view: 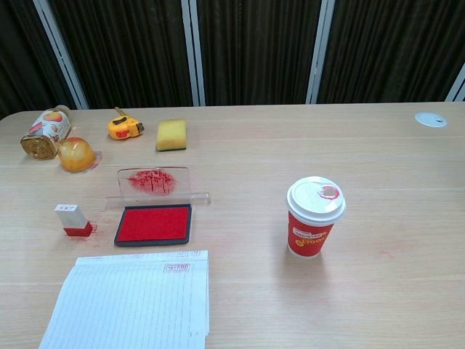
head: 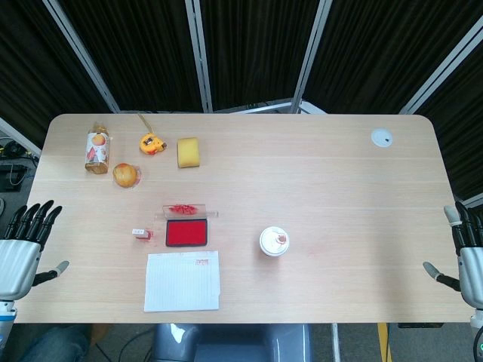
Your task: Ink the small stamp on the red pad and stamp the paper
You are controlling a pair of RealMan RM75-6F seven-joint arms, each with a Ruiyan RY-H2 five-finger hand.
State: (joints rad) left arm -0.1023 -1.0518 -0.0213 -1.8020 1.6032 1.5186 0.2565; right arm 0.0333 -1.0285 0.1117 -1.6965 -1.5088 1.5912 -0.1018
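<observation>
The small stamp (head: 140, 234) (view: 73, 220), white with a red base, stands upright on the table just left of the red ink pad (head: 186, 231) (view: 153, 223). The pad's clear lid (head: 184, 210) (view: 155, 182), smeared red, stands open behind it. Lined paper (head: 183, 280) (view: 131, 299) lies in front of the pad and bears a red mark near its top edge. My left hand (head: 20, 245) hovers open at the table's left edge, far from the stamp. At the right edge my right hand (head: 466, 253) is open too. Neither hand appears in the chest view.
A red paper cup with a white lid (head: 274, 241) (view: 314, 217) stands right of the pad. At the back left are a lying bottle (head: 96, 148) (view: 45, 131), an orange fruit (head: 125, 175) (view: 76, 155), a yellow tape measure (head: 152, 142) (view: 125, 126) and a yellow sponge (head: 189, 151) (view: 171, 134). A white disc (head: 382, 137) (view: 431, 118) sits at the far right.
</observation>
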